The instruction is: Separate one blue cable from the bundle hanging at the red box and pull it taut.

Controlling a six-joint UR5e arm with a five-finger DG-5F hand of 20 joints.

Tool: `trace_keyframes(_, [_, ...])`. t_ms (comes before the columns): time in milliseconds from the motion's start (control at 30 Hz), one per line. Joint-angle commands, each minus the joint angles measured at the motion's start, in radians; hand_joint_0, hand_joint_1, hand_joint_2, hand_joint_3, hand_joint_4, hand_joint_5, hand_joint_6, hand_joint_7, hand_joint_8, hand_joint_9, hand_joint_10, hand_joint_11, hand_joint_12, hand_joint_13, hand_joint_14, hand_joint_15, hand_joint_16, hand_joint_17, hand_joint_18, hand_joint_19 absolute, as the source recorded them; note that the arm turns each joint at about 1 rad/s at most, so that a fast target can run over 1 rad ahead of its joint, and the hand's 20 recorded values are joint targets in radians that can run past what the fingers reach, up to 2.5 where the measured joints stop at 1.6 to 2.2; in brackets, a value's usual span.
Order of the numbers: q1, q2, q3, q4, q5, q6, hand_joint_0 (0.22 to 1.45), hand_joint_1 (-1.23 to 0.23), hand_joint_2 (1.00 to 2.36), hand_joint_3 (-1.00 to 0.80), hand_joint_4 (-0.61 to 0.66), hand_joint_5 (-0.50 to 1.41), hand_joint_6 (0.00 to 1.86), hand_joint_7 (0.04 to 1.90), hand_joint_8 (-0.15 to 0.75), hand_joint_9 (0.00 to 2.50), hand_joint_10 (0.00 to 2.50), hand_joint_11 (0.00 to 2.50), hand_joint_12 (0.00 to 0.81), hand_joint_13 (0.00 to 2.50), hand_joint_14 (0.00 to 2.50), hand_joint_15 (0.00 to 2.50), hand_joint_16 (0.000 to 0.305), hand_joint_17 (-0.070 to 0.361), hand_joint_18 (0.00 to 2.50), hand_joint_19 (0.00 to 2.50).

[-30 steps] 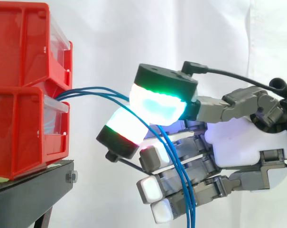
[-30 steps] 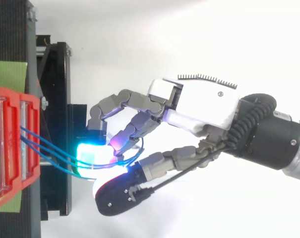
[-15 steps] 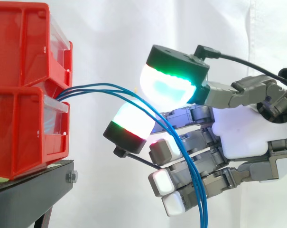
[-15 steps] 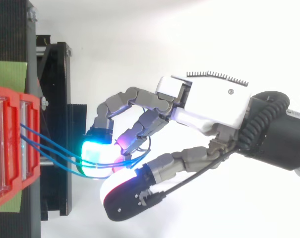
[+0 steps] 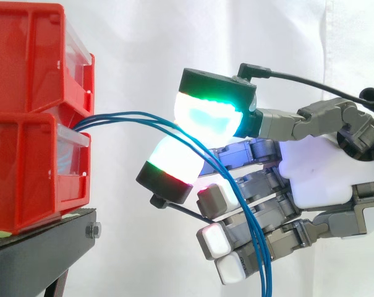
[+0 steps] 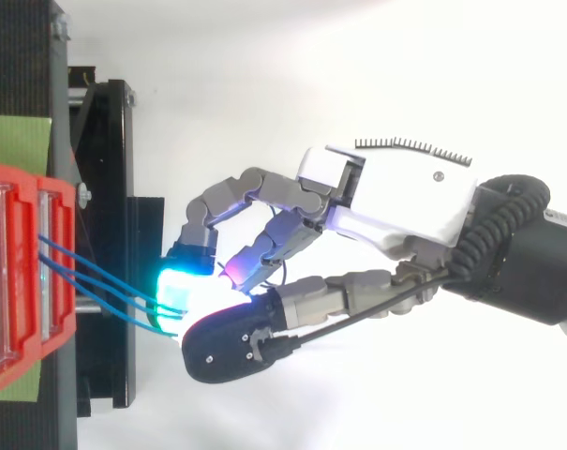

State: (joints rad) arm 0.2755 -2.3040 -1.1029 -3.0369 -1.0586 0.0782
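No readable text, none on red bins (image 5: 32, 148), none on robot hand (image 6: 395, 202)

Two bins (image 5: 32, 124) sit stacked on a stand (image 5: 44, 247) at the left. The cables (image 5: 112, 117) leave the bins' front, run right into the pinch of the robot hand (image 5: 313, 179), then hang down before its lower fingers.

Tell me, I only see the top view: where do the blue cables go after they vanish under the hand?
Observer: In the side view, the blue cables pass between two closed glowing pads of the hand, then hang down.
Operator: Are they taut?
Observer: No, they arc upward loosely before the pads.
Operator: Where do they start?
Observer: Where the upper red bin sits on the lower red bin.
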Motion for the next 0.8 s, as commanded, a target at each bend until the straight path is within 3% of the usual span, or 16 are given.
trace_keyframes(0, [0.001, 0.0, 0.0, -0.002, 0.0, 0.0, 0.72, -0.75, 1.01, -0.36, -0.11, -0.23, 0.92, 1.05, 0.238, 1.04, 0.02, 1.07, 0.296, 0.95, 0.03, 0.67, 0.041, 0.092, 0.72, 0.62])
trace_keyframes(333, [0.001, 0.0, 0.0, -0.013, 0.002, 0.002, 0.81, -0.86, 1.0, -0.5, -0.13, -0.23, 0.93, 1.0, 0.205, 1.02, 0.02, 1.07, 0.277, 0.95, 0.03, 0.67, 0.04, 0.089, 0.71, 0.6])
trace_keyframes(767, [0.002, 0.0, 0.0, -0.017, 0.002, 0.003, 0.72, -0.88, 1.0, -0.5, -0.12, -0.22, 0.92, 0.98, 0.202, 1.02, 0.02, 1.06, 0.275, 0.95, 0.02, 0.66, 0.039, 0.087, 0.71, 0.59])
